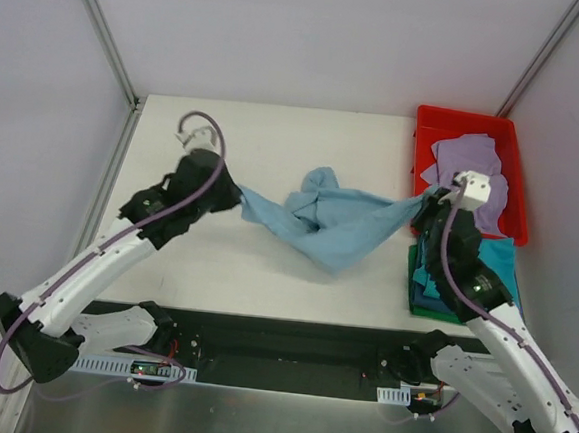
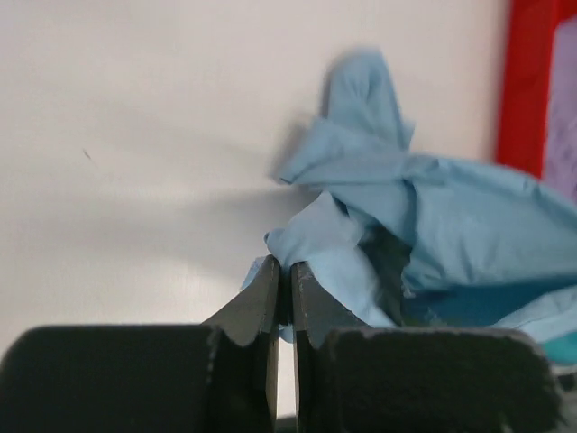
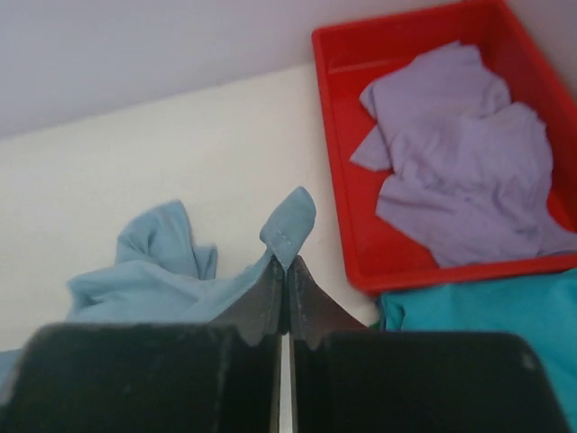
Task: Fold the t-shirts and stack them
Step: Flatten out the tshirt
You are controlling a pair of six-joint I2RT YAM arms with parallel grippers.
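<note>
Left gripper (image 1: 239, 195): arm stretched in from the left, jaws pinched on one edge of the light blue t-shirt (image 1: 334, 230).
Right gripper (image 1: 423, 203): jaws clamped on the opposite corner, just beside the red bin (image 1: 468, 116).
Fabric: soft, crumpled, strung between both grippers over mid-table (image 1: 215, 271).
Around: lavender t-shirt (image 1: 470, 155) rumpled in the bin; folded stack (image 1: 502, 258), teal on top, under the right arm.

1. The desk (image 1: 216, 261) is a plain white top, bare along its left half.
2. A rumpled light blue t-shirt (image 1: 334, 225) lies mid-desk, its bunched middle on the surface and both ends drawn up off it.
3. A red bin (image 1: 422, 147) sits at the far right corner.
4. Just nearer than the bin is a folded stack, with a teal t-shirt (image 1: 502, 258) on top and a dark green t-shirt (image 1: 434, 311) lowest.
</note>
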